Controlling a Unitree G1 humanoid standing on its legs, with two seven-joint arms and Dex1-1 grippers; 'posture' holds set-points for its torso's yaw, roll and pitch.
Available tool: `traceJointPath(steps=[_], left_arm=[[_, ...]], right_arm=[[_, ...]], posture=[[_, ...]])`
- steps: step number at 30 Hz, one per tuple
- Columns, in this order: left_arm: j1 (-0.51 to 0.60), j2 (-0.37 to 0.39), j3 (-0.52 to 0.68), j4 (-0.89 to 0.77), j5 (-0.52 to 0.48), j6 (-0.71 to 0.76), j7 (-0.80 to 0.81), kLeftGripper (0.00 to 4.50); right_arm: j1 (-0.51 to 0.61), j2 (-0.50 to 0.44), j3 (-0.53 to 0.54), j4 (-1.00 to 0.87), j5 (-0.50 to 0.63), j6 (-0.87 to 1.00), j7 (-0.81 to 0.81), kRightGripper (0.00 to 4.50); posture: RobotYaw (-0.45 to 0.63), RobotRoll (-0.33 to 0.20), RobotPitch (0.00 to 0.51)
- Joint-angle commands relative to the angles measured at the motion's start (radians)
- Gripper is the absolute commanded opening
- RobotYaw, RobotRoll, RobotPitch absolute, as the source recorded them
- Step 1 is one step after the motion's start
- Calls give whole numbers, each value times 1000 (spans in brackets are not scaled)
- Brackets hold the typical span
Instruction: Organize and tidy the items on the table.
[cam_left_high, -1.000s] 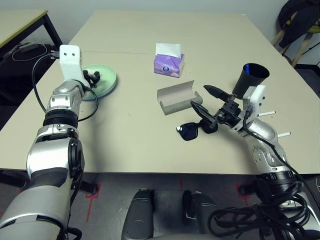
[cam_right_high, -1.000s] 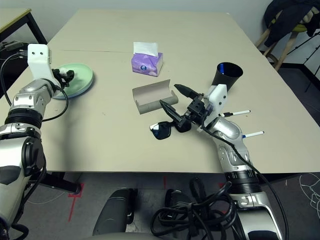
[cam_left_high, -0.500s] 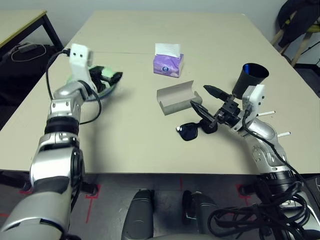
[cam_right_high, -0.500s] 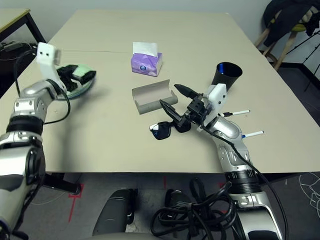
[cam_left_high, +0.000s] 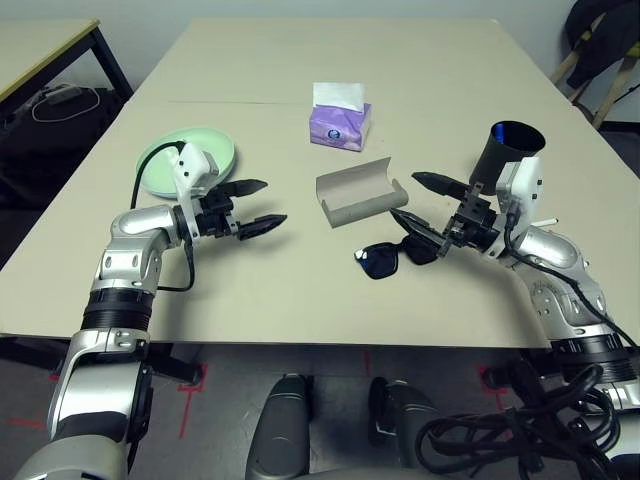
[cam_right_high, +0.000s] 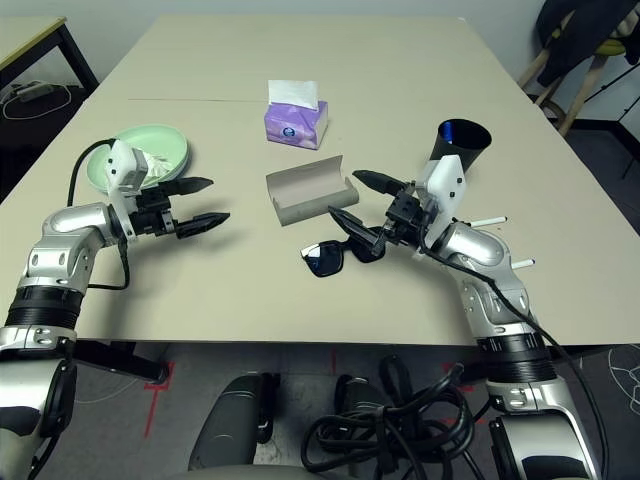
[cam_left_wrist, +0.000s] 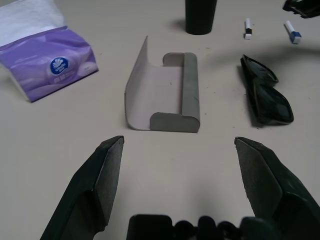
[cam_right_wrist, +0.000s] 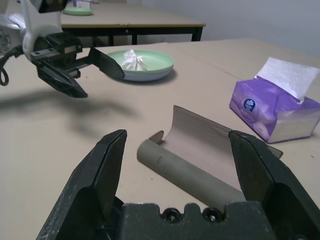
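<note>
Honestly, with the glasses case lying open mid-table, sunglasses just beside it, and both left gripper and right gripper spread empty, converging arms could collide.

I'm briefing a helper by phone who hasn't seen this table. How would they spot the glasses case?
On the large beige table, find the purple tissue box near the middle. Just nearer the robot lies the glasses case, between the two grippers and beside the black sunglasses. It alone is grey and oblong, lying open like a curved trough.
</note>
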Motion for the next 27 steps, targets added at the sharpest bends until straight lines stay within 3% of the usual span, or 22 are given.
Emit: traceJointPath(steps=[1,7,15,22,27], left_arm=[[47,-8,-50,-25,5,-76,-63,4485],[94,-26,-94,-21,4,-173,-130,4485],[136,-37,-110,-70,-15,-184,-152,4485],[152,-49,-105,-132,-31,-147,-115,4485],[156,-63,-105,-166,-38,-124,-82,4485]], right_arm=[[-59,-70,60,-8,-94,59,14,4500],[-151,-161,170,-78,-193,198,55,4500],[-248,-297,330,-356,-222,512,189,4500],[-431,-376,503,-354,-353,589,315,4500],[-542,-399,650,-276,-489,545,435,4500]], posture=[[157,0,188],[144,0,206],[155,0,220],[178,0,226],[197,0,230]])
